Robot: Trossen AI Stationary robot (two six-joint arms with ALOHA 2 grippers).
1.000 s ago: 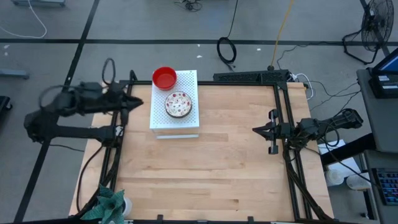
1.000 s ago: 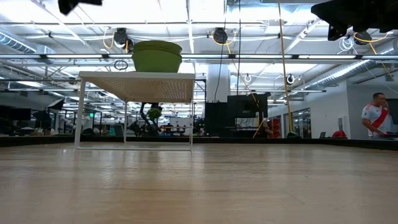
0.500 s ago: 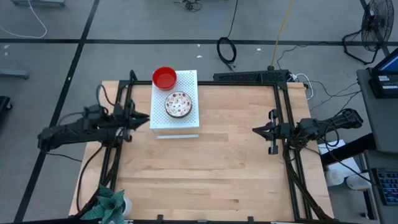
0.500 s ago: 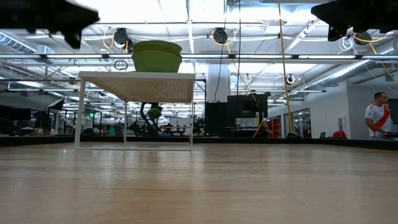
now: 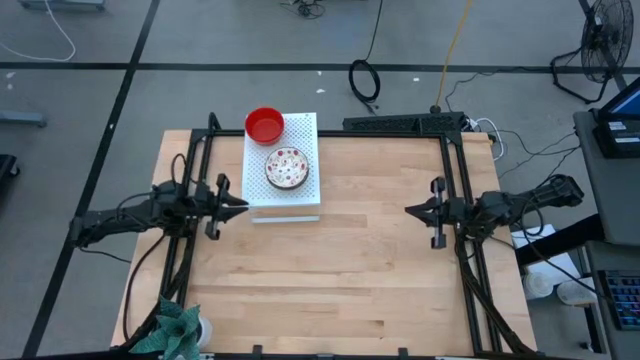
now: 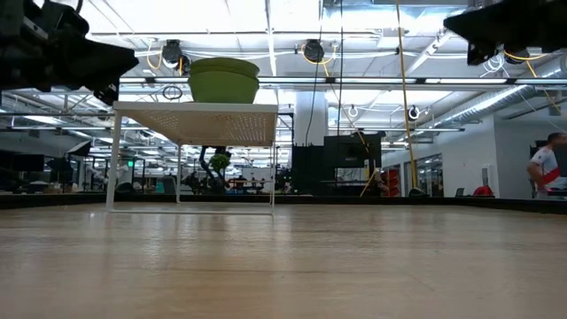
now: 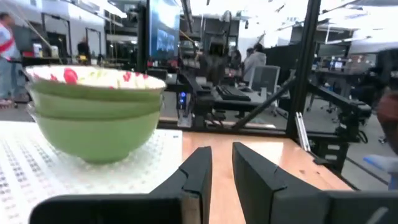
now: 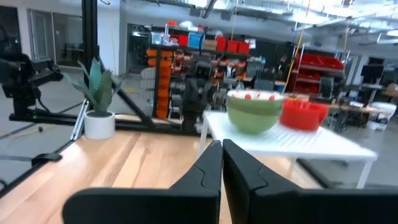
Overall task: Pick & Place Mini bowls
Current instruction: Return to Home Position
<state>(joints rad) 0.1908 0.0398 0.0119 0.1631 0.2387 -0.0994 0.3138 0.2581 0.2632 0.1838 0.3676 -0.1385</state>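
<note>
Showing the patterned bowl stack [image 5: 287, 168] just beyond the left end effector [image 5: 240, 203], narrowly parted and empty. The right end effector [image 5: 410, 209], closed, is held well apart.

Pale planked wood table [image 5: 350, 260], matt white perforated shelf [image 5: 305, 195], glossy red bowl [image 5: 264, 125], smooth glazed patterned bowls [image 5: 287, 168]

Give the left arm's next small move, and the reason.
Probably ease the left gripper slightly back from the shelf to match the right gripper: the patterned bowls and red bowl sit on the shelf, and its jaws hold nothing.
</note>
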